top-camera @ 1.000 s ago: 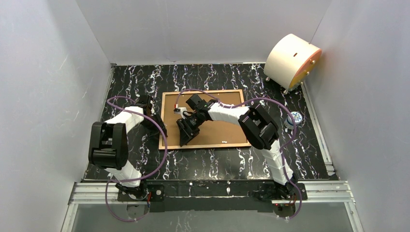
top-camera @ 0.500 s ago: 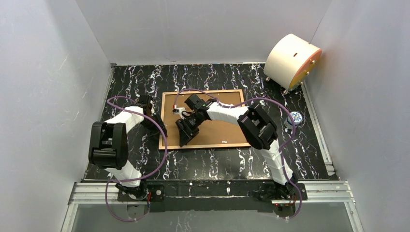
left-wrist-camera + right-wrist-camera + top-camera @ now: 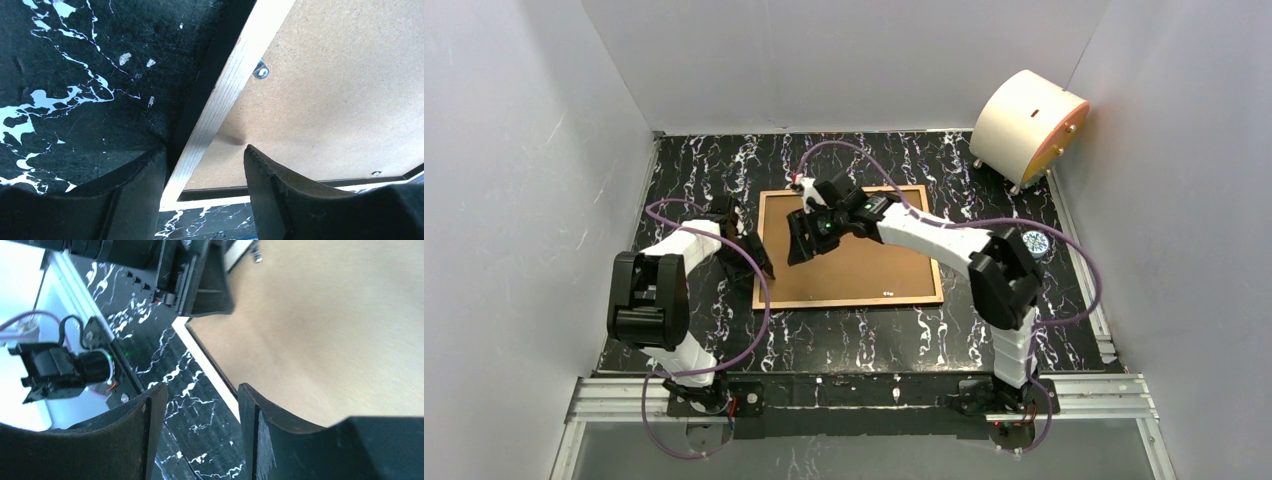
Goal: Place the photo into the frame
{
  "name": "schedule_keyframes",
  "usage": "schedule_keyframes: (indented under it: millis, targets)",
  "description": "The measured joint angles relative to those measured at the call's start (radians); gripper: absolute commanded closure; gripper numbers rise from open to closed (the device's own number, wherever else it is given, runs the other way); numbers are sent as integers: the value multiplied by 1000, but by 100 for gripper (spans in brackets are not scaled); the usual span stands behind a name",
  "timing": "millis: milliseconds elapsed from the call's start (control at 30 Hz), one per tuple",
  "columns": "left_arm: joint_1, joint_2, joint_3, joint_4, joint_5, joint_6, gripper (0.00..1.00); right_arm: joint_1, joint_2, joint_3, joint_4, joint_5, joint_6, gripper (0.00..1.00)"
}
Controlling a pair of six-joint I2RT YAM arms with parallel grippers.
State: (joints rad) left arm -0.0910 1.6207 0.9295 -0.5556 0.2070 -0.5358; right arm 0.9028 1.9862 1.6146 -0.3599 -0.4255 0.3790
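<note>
You see L gripper (image 3: 204, 147) spread, astride the frame (image 3: 220, 105) left rail on bench (image 3: 864, 340); R gripper (image 3: 202, 386) spread, empty, above brown backing board (image 3: 864, 265).

We see a cream cylindrical drum with an orange face (image 3: 1027, 128) far beyond and right of the right fingers (image 3: 796, 245). A small round blue-and-white object (image 3: 1036, 243) sits well to their right on the black white-veined tabletop (image 3: 724, 165).
</note>
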Motion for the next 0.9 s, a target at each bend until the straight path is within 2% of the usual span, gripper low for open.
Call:
schedule_keyframes:
  millis: [200,400,600,900]
  targets:
    - [3,0,0,2,8,0,44,-46,-154,-145,6,198,76,36]
    - [3,0,0,3,8,1,46,-139,-211,-298,-45,291,128,34]
    - [4,0,-2,5,7,1,48,-241,-248,-413,-88,292,146,36]
    - [5,0,-3,5,5,2,49,-254,-248,-463,-85,205,150,39]
